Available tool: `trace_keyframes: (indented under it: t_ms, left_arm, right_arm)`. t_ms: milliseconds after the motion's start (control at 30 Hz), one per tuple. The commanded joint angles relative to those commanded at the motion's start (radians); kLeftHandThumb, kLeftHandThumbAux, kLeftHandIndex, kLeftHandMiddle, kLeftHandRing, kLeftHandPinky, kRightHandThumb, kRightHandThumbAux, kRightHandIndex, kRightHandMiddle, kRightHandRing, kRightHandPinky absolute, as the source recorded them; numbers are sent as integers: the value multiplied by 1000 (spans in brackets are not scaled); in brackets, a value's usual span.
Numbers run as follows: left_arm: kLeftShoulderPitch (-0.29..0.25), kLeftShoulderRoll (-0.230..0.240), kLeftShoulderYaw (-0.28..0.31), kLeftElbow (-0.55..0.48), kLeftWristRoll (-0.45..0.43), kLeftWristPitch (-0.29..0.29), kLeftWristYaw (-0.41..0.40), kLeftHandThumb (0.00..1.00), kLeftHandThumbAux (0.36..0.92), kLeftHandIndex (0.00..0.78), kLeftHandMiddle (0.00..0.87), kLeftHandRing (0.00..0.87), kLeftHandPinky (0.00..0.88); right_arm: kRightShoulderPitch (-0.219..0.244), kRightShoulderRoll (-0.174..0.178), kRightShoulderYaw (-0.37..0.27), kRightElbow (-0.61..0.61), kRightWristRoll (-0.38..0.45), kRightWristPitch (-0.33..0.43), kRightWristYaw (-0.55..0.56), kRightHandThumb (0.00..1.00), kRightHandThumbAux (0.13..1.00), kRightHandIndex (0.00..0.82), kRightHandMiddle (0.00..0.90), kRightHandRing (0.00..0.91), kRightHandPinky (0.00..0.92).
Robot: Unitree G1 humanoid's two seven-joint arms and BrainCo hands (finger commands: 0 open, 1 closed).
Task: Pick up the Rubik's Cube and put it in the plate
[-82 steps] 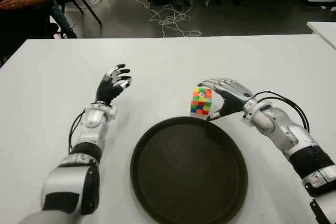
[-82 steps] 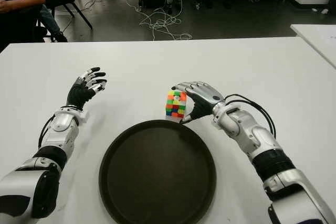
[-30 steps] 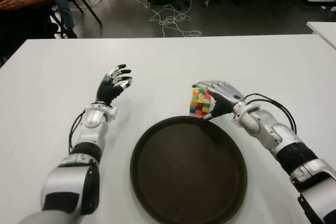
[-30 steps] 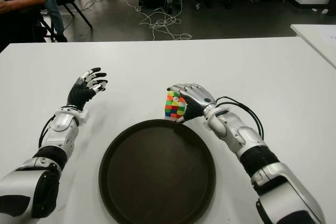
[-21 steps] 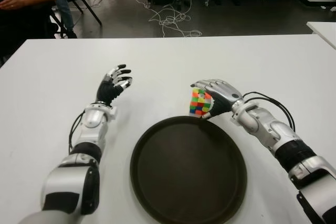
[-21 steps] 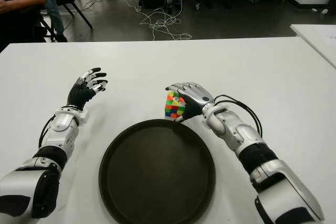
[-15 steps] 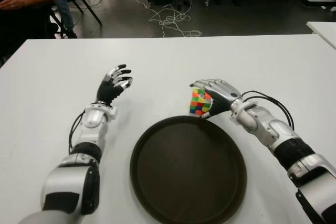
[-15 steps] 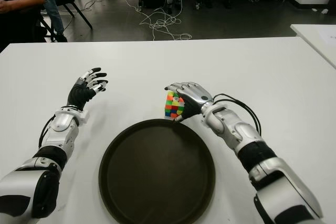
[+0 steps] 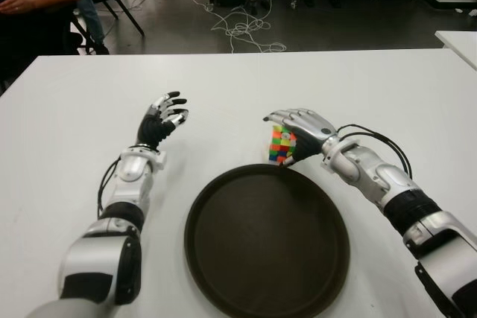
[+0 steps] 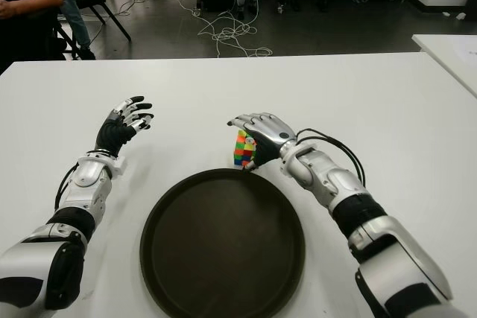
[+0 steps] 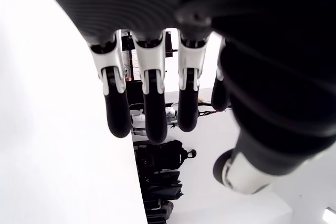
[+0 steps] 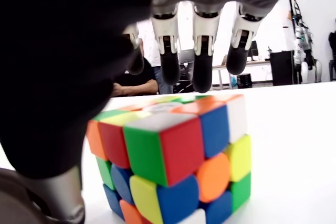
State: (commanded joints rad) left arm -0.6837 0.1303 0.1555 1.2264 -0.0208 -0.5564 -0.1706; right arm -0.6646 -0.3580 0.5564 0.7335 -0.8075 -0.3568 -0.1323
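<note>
One white table [image 9: 387, 87] with a smooth matte top lies under both hands. One round plate [image 9: 267, 240], dark, with a low raised rim, sits just nearer the robot than the right hand [image 9: 298, 133], its far rim just below that hand's thumb. Two metal-and-black arms reach over the table. The left hand [image 9: 160, 121] shows well to the left of the plate, raised, with fingers spread and loose, holding nothing; its wrist view shows four glossy black fingertips [image 11: 156, 119] hanging free.

One Rubik's Cube [image 9: 282, 146], glossy plastic with rounded stickers of green, orange, red, yellow and blue, stands on the table at the plate's far rim, under the right hand's palm. In the right wrist view the fingers [image 12: 202, 72] arch over the cube's top with a gap, and the thumb stands beside it; whether the thumb touches cannot be told.

Compared with 2.7 seconds ago, the right hand has shifted left, from beside the cube to cupped over it, and the cube has moved slightly left. The left hand is unchanged.

One person [image 9: 33, 1] in dark clothes sits beyond the table's far left corner.
</note>
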Motion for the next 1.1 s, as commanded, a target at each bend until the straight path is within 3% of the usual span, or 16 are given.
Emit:
trace_keyframes:
  t_ms: [1100]
  left_arm:
    - [0, -1, 0, -3, -1, 2, -9, 118, 773, 194, 257, 281, 332]
  right_arm:
    - [-28, 11, -9, 34, 13, 43, -13, 0, 778, 146, 185, 186, 169]
